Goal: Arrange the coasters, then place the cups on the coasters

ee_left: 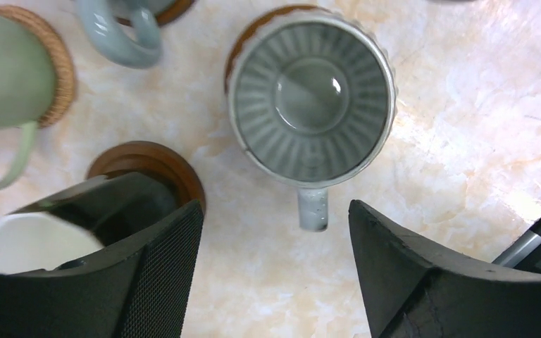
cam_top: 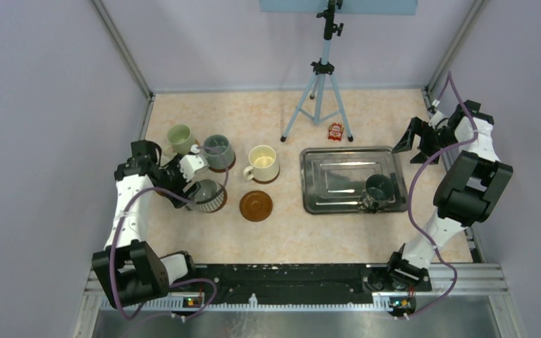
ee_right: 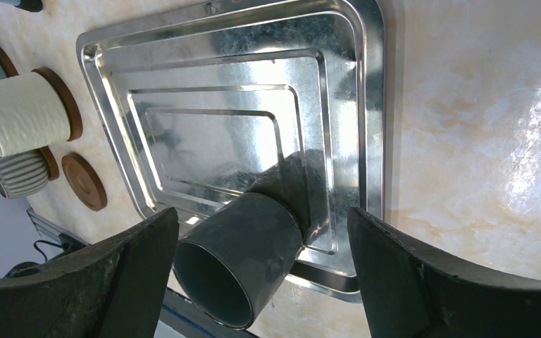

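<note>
Black fingers of the left tool fill the near edge of its wrist view, spread apart and gripping nothing. The handle of the ribbed grey mug points toward the gap between them and touches neither. That mug stands on a coaster at the left of the surface, off-centre, so brown shows along one side only. A finger catching the handle on the way out would likely twist the mug or drag it off its disc, perhaps into the grey-blue mug just beyond. The right tool, also released, hangs at the right edge of the steel tray, where the dark mug stands. The bare coaster lies just right of the ribbed mug and near the cream mug, a tight slot for setting down.
</note>
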Action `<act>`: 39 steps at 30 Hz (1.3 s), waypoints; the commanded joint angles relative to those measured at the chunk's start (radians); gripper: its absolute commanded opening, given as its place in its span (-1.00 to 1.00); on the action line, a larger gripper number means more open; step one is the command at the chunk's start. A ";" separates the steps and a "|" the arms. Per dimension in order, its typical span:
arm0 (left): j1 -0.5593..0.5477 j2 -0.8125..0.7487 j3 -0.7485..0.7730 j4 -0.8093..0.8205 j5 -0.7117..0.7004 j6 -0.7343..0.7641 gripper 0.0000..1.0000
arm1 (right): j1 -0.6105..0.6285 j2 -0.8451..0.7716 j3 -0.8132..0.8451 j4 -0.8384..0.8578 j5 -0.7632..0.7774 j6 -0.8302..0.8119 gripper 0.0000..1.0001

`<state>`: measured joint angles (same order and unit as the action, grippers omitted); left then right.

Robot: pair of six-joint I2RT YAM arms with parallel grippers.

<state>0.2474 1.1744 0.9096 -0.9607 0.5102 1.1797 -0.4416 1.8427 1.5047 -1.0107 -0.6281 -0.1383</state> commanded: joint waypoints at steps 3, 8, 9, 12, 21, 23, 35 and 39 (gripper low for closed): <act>0.004 0.077 0.254 -0.151 0.100 -0.056 0.69 | 0.004 -0.021 0.004 0.004 -0.004 -0.015 0.76; -0.082 0.180 0.487 -0.139 0.141 -0.250 0.76 | 0.013 -0.016 0.013 0.004 -0.005 -0.013 0.76; -0.122 0.199 0.529 -0.127 0.122 -0.304 0.76 | 0.014 -0.016 0.016 0.005 -0.005 -0.012 0.76; -0.280 0.252 0.638 -0.080 0.046 -0.440 0.76 | 0.014 -0.017 0.021 0.004 -0.001 -0.010 0.76; -0.689 0.464 0.851 0.044 -0.063 -0.717 0.76 | 0.016 -0.023 0.020 0.013 0.010 0.001 0.76; -0.763 0.519 0.880 0.068 -0.068 -0.775 0.74 | 0.016 -0.023 0.021 0.016 0.027 0.007 0.76; -1.171 0.677 0.787 0.513 -0.190 -1.095 0.85 | 0.017 -0.024 0.044 0.062 0.276 0.102 0.87; -1.272 0.757 0.809 0.574 -0.234 -1.174 0.87 | 0.017 -0.026 0.043 0.068 0.286 0.113 0.87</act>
<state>-0.9569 1.8744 1.7073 -0.5442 0.3439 0.1322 -0.4294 1.8423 1.5055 -0.9695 -0.3954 -0.0563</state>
